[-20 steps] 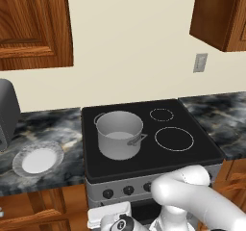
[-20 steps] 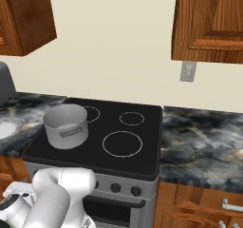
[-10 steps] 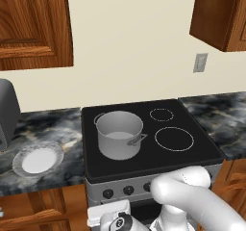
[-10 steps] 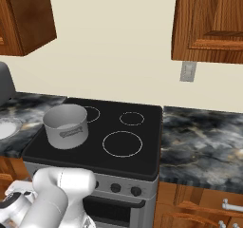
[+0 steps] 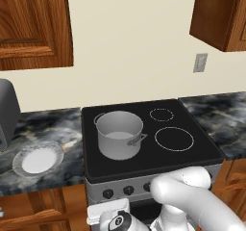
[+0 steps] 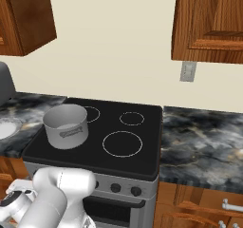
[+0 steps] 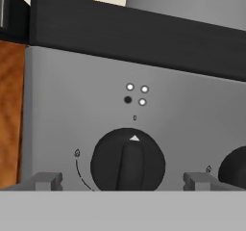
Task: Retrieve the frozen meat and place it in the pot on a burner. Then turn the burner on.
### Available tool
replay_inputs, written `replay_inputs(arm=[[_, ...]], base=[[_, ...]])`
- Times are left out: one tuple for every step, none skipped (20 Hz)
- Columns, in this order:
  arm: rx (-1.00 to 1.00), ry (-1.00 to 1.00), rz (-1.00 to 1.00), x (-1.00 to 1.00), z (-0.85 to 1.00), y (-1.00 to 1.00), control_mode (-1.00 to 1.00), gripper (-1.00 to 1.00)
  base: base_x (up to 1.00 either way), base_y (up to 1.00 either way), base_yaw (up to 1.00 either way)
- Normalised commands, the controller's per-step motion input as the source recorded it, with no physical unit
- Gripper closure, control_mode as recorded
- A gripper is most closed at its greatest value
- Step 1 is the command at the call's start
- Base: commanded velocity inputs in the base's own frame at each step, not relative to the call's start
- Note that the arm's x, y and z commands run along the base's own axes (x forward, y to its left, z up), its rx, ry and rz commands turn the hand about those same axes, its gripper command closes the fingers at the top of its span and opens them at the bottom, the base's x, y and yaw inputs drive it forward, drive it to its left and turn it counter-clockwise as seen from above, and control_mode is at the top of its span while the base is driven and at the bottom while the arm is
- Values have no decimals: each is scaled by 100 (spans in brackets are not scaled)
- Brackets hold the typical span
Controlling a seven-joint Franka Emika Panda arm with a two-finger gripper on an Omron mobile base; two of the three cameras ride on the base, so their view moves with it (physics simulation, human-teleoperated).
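The two-finger gripper (image 7: pixel 123 181) hangs released, jaws wide, either side of a round black stove knob (image 7: pixel 128 160). The grey brushed-steel stockpot (image 5: pixel 118 134) sits on the front-left burner.

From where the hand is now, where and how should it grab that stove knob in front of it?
Grip the raised centre ridge of the knob, coming straight on at the stove's front panel. The ridge stands upright under its white pointer, and the open tool straddles the knob, one finger each side.

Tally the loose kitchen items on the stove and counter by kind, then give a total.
Grey brushed-steel stockpot: 1
Round white-centred grey plate: 1
Dark grey appliance at the counter's left edge: 1
Total: 3
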Motion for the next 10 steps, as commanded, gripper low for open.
replay_inputs(arm=[[0, 0, 0, 4, 0, 0, -100, -100], [0, 0, 0, 2, 0, 0, -100, -100], [0, 0, 0, 2, 0, 0, -100, -100], [0, 0, 0, 4, 0, 0, -100, -100], [0, 0, 0, 3, 0, 0, -100, -100], [0, 0, 0, 3, 0, 0, -100, -100], [0, 0, 0, 4, 0, 0, -100, -100], [0, 0, 0, 5, 0, 0, -100, -100], [0, 0, 0, 3, 0, 0, -100, -100], [0, 0, 0, 4, 0, 0, -100, -100]], base=[[0, 0, 0], [0, 0, 0], [0, 0, 0], [0, 0, 0], [0, 0, 0], [0, 0, 0], [0, 0, 0], [0, 0, 0], [0, 0, 0], [0, 0, 0]])
